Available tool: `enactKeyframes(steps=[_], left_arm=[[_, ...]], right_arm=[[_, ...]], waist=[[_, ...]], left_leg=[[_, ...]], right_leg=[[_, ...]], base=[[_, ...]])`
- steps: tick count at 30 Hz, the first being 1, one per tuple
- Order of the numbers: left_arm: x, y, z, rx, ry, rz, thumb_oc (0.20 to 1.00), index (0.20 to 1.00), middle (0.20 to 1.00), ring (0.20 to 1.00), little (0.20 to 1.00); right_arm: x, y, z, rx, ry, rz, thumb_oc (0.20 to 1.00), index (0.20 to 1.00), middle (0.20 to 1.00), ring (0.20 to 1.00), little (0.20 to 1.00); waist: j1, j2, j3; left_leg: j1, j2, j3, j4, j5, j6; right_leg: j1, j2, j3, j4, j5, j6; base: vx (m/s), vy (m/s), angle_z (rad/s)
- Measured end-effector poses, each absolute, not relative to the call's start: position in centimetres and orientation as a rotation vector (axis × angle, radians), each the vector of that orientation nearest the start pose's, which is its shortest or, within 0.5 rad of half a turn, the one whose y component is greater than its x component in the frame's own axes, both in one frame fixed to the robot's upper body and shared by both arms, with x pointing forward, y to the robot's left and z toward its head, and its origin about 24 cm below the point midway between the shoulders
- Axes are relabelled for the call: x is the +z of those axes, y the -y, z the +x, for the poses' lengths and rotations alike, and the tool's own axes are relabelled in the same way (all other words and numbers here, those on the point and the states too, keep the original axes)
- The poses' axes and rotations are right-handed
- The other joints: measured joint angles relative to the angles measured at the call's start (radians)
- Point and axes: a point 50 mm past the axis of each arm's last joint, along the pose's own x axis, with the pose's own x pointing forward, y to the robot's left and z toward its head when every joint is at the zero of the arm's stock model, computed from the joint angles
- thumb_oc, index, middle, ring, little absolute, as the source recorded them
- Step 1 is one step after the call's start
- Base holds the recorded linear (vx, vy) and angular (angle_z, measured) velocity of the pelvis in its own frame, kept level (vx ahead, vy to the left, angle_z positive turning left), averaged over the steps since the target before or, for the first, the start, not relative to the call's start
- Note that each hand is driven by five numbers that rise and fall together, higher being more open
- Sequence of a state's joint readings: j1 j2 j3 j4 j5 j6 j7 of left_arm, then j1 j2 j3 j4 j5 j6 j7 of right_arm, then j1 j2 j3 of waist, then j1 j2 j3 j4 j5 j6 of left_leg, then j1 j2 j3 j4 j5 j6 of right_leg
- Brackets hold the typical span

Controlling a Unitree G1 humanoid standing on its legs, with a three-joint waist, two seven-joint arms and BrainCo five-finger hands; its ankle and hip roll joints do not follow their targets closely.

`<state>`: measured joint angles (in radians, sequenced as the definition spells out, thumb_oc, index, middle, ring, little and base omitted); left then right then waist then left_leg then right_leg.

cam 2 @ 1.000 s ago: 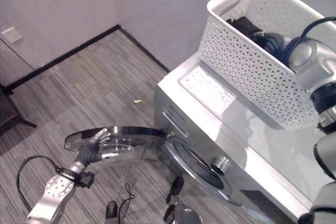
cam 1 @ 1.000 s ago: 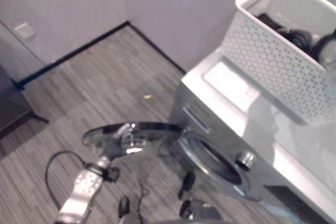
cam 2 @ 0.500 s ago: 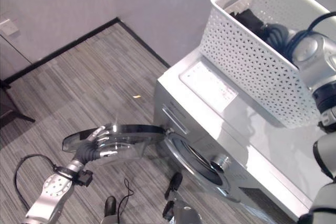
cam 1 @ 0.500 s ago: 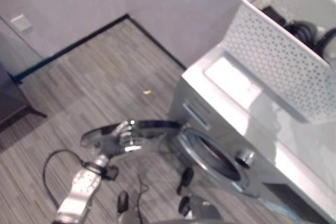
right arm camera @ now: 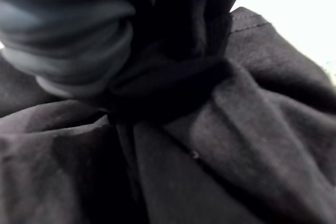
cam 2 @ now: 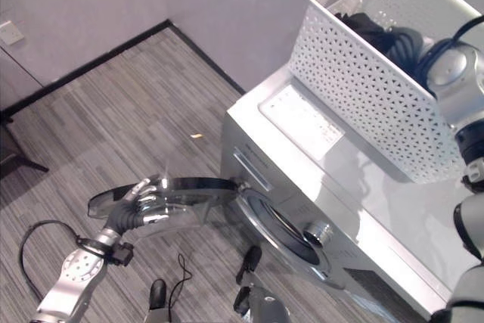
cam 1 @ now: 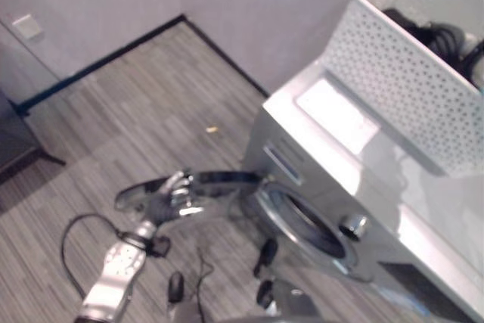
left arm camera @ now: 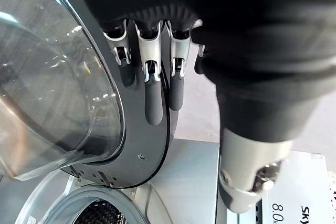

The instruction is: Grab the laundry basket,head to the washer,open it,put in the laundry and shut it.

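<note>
The white front-loading washer [cam 2: 355,187] stands with its round glass door [cam 2: 189,187] swung wide, and the drum opening [cam 2: 276,228] shows. My left hand [cam 2: 132,206] lies open against the door's outer rim, its straight fingers [left arm camera: 152,103] flat on the dark ring. On top of the washer sits the white perforated laundry basket [cam 2: 363,88] with dark laundry [cam 2: 378,35] inside. My right arm reaches down into the basket. In the right wrist view dark cloth [right arm camera: 210,145] lies right up against the camera and hides the fingertips.
The washer stands against a grey wall near a corner with a black baseboard [cam 2: 91,66]. The striped floor [cam 2: 113,126] in front carries a small yellow scrap [cam 2: 197,136]. Dark furniture legs [cam 2: 15,160] stand at the far left.
The view has shifted slightly. My left hand has stayed in place on the door's rim. The door stays wide open and the basket has not moved.
</note>
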<state>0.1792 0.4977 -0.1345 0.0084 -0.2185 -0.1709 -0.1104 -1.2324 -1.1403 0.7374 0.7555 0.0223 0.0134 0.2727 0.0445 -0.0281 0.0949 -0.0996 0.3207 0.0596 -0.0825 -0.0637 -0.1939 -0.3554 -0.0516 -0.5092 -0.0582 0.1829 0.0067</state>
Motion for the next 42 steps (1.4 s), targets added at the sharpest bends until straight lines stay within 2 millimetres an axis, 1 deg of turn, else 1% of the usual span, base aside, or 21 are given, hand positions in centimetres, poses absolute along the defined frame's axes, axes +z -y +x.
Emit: enactKeyframes(steps=[2,5,9,12,15,18,20,23,24,26,29,33,35,40,42], left_arm=[[2.6,-21.3,21.1,-0.228,-0.077,0.252,1.000,1.000,1.000,1.000,1.000],[2.6,-21.4,21.2,-0.219,-0.070,0.253,1.000,1.000,1.000,1.000,1.000],[2.6,-21.5,21.3,-0.206,-0.068,0.255,1.000,1.000,1.000,1.000,1.000],[2.5,-21.5,21.3,-0.205,-0.068,0.255,1.000,1.000,1.000,1.000,1.000],[2.4,-21.6,21.3,-0.204,-0.076,0.255,1.000,1.000,1.000,1.000,1.000],[2.4,-21.6,21.3,-0.202,-0.077,0.256,1.000,1.000,1.000,1.000,1.000],[2.4,-21.6,21.3,-0.203,-0.079,0.257,1.000,1.000,1.000,1.000,1.000],[2.3,-21.6,21.3,-0.204,-0.091,0.265,1.000,1.000,1.000,1.000,1.000],[2.1,-21.7,21.2,-0.204,-0.103,0.278,1.000,1.000,1.000,1.000,1.000],[2.0,-21.9,21.1,-0.195,-0.117,0.286,1.000,1.000,1.000,1.000,1.000],[1.7,-22.3,21.0,-0.184,-0.138,0.307,1.000,1.000,1.000,1.000,1.000],[1.1,-23.0,20.4,-0.172,-0.190,0.336,1.000,1.000,1.000,1.000,1.000],[1.0,-23.3,20.3,-0.168,-0.197,0.349,1.000,1.000,1.000,1.000,1.000],[1.1,-23.7,20.1,-0.149,-0.201,0.375,1.000,1.000,1.000,1.000,1.000],[1.1,-23.7,20.2,-0.148,-0.199,0.378,1.000,1.000,1.000,1.000,1.000]], right_arm=[[30.8,31.5,35.9,-0.086,0.016,-1.239,0.200,0.200,0.200,0.200,0.200],[31.2,30.9,35.8,-0.095,0.074,-1.228,0.200,0.200,0.200,0.200,0.200],[32.1,29.5,35.6,-0.097,0.200,-1.205,0.200,0.200,0.200,0.200,0.200],[32.6,28.9,35.4,-0.109,0.258,-1.200,0.200,0.200,0.200,0.200,0.200],[33.6,27.8,34.9,-0.125,0.369,-1.185,0.200,0.200,0.200,0.200,0.200],[34.2,26.9,34.5,-0.119,0.431,-1.184,0.200,0.200,0.200,0.200,0.200],[35.1,26.3,33.8,-0.148,0.496,-1.217,0.200,0.200,0.200,0.200,0.200],[35.7,26.3,33.3,-0.205,0.547,-1.271,0.200,0.200,0.200,0.200,0.200],[36.4,26.1,32.7,-0.236,0.593,-1.307,0.200,0.200,0.200,0.200,0.200],[37.8,25.7,31.6,-0.308,0.687,-1.359,0.200,0.200,0.200,0.200,0.200],[39.0,25.8,30.6,-0.401,0.764,-1.390,0.200,0.200,0.200,0.200,0.200],[39.6,26.5,29.9,-0.509,0.798,-1.426,0.200,0.200,0.200,0.200,0.200],[39.9,26.7,29.6,-0.544,0.813,-1.438,0.200,0.200,0.200,0.200,0.200],[40.2,27.0,29.4,-0.636,0.836,-1.496,0.200,0.200,0.200,0.200,0.200],[40.2,27.4,29.4,-0.683,0.834,-1.516,0.200,0.200,0.200,0.200,0.200]], waist=[[0.000,0.000,0.000],[0.000,0.001,0.001],[-0.006,0.008,0.004],[-0.008,0.012,0.006],[-0.008,0.021,0.012],[-0.010,0.026,0.015],[-0.010,0.030,0.017],[-0.010,0.031,0.018],[-0.010,0.037,0.021],[-0.008,0.037,0.023],[-0.007,0.037,0.025],[-0.006,0.037,0.026],[-0.004,0.037,0.026],[0.008,0.037,0.026],[0.010,0.036,0.026]], left_leg=[[0.003,-0.001,0.000,0.000,0.000,0.000],[0.010,-0.001,0.002,0.000,0.000,0.000],[0.015,-0.003,0.007,0.000,0.000,0.000],[0.018,-0.005,0.010,-0.001,0.000,0.000],[0.030,-0.009,0.014,-0.002,0.000,0.000],[0.032,-0.014,0.014,-0.002,0.000,0.000],[0.034,-0.017,0.013,-0.002,0.000,0.000],[0.047,-0.021,0.012,-0.003,0.000,0.000],[0.058,-0.025,0.011,-0.003,0.000,0.000],[0.065,-0.030,0.010,-0.005,0.000,0.000],[0.066,-0.033,0.001,-0.005,0.000,0.000],[0.067,-0.035,-0.024,-0.005,0.000,0.001],[0.067,-0.036,-0.036,-0.005,0.000,0.000],[0.067,-0.038,-0.041,-0.005,0.000,0.001],[0.067,-0.039,-0.042,-0.005,0.000,0.001]], right_leg=[[0.000,-0.001,0.000,0.000,0.000,-0.001],[0.000,-0.001,0.005,0.000,0.002,-0.003],[0.001,-0.004,0.012,0.001,0.006,-0.009],[0.001,-0.005,0.015,0.001,0.008,-0.012],[0.008,-0.007,0.022,0.001,0.010,-0.014],[0.009,-0.010,0.024,0.001,0.013,-0.018],[0.011,-0.014,0.024,0.001,0.014,-0.019],[0.026,-0.018,0.023,0.001,0.014,-0.019],[0.040,-0.020,0.023,0.001,0.013,-0.018],[0.046,-0.023,0.024,0.001,0.013,-0.017],[0.056,-0.028,0.018,0.001,0.014,-0.015],[0.077,-0.037,-0.001,0.000,0.011,-0.006],[0.077,-0.040,-0.007,0.001,0.012,-0.004],[0.080,-0.043,-0.011,0.001,0.013,-0.003],[0.082,-0.044,-0.011,0.001,0.013,-0.003]], base=[[0.00,0.000,0.00],[-0.01,0.004,-0.05],[-0.01,0.006,-0.03],[0.00,0.004,-0.01],[-0.01,0.018,-0.05],[0.00,0.008,-0.01],[0.00,0.000,0.00],[0.00,0.018,0.05],[-0.01,0.012,0.06],[0.00,0.000,0.02],[0.01,0.002,0.08],[-0.02,0.002,0.16],[0.00,-0.001,0.12],[0.00,0.000,0.02],[0.00,0.000,0.00]])
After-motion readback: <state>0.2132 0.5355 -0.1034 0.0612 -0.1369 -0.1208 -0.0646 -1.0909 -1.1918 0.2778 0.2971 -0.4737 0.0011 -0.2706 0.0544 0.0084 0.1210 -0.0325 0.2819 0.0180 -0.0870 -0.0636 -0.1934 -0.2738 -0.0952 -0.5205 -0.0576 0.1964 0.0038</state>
